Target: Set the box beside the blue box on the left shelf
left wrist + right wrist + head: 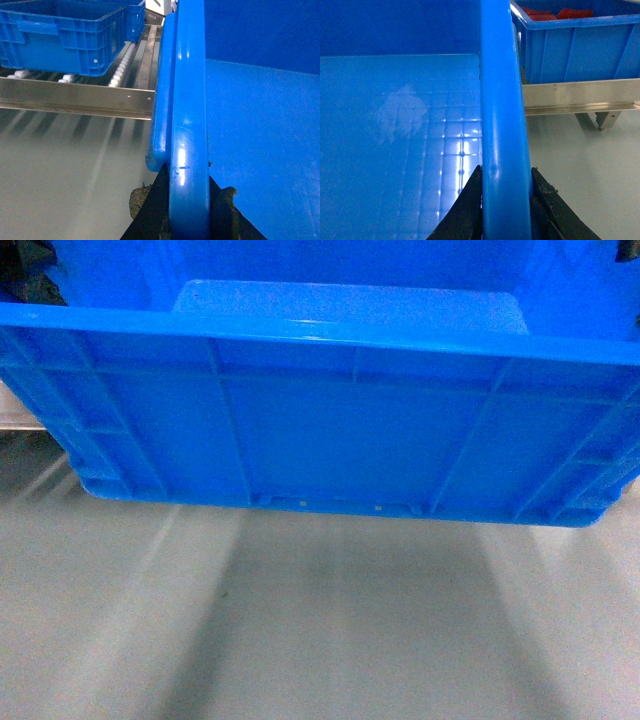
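The box, a large bright blue ribbed crate, fills the upper half of the head view and hangs above the grey floor. My left gripper is shut on the box's left rim, one finger on each side of it. My right gripper is shut on the right rim the same way. Ahead on the left stands the left shelf with its steel front rail and white rollers. Another blue box rests on those rollers. The rail runs on behind my held box.
Another blue crate holding red items sits on a steel rail to the right. A rail support leg hangs below it. Grey floor spreads beneath the held box.
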You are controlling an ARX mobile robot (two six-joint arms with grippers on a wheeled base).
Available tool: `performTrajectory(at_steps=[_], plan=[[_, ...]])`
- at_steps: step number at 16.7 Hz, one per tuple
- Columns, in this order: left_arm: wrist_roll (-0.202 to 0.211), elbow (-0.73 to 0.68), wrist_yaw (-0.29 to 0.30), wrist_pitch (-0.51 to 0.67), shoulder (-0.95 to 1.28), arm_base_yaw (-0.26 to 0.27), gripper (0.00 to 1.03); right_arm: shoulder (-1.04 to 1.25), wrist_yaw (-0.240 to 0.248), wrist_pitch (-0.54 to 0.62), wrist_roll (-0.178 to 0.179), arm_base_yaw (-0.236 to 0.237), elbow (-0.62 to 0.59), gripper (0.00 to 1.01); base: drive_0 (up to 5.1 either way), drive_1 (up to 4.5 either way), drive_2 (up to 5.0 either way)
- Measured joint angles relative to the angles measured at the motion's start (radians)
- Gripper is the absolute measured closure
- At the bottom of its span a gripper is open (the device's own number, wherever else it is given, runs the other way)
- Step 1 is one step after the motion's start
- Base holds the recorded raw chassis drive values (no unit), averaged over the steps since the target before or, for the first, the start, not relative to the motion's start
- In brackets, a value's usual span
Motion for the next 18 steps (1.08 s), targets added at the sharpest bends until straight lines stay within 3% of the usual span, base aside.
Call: performTrajectory(at_steps=[18], plan=[[-0.001,0.0,0.0,0.0,0.0,0.0,0.95,0.0,0.0,0.002,-0.002,0.0,0.0,0.82,0.1,4.38,-4.2]])
